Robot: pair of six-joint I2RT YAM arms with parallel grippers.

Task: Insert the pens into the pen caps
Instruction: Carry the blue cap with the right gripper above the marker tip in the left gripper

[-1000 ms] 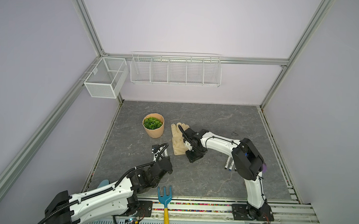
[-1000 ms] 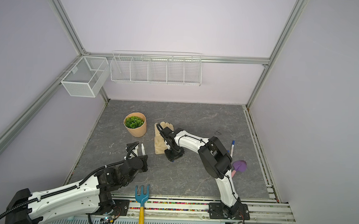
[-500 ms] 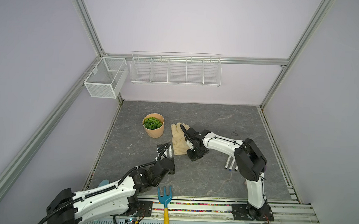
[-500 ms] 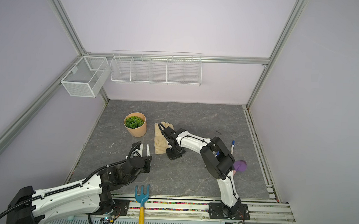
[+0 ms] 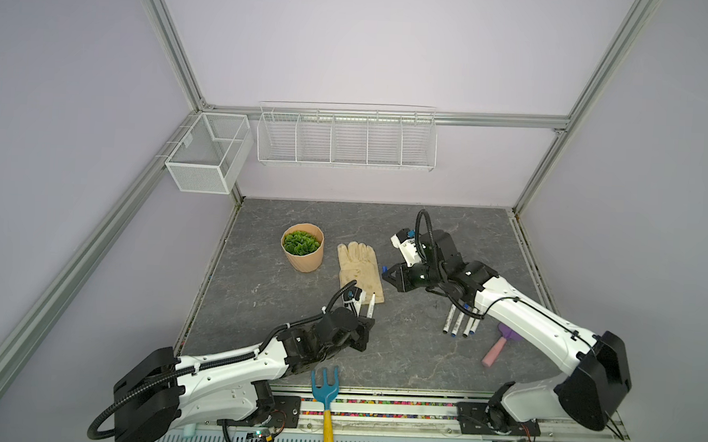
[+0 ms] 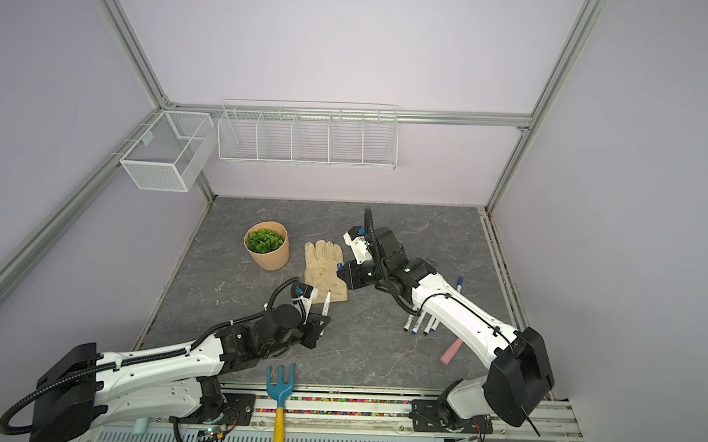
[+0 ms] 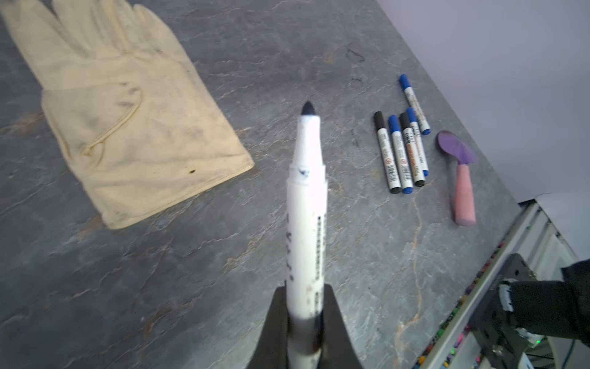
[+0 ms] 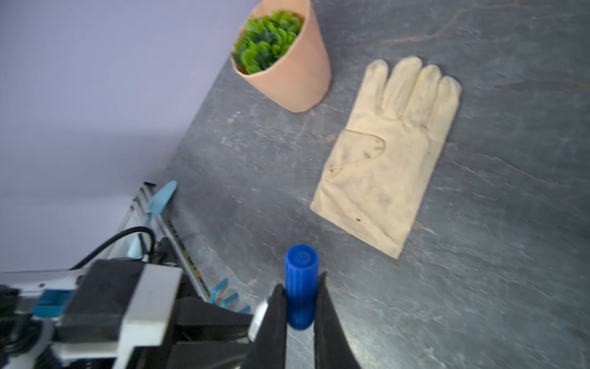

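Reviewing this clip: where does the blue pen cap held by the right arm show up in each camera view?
Both top views: the blue cap is a small dot at the right pincer's tip, against the glove's right edge.
Left wrist: not in it.
Right wrist: the cap is clamped in the pincer close to the lens, with the glove beyond it.
Shared landmark: the beige glove shows in all four.

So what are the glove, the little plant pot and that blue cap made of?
Glove: looks like cream cotton or soft leather, matt; it lies limp, with stitched seams and dirty smudges.
Pot: terracotta-coloured and matt, smooth-walled; it could be clay or plastic, and the look cannot settle it.
Blue cap: most likely moulded plastic, with fine ribs along its side and a slight sheen.
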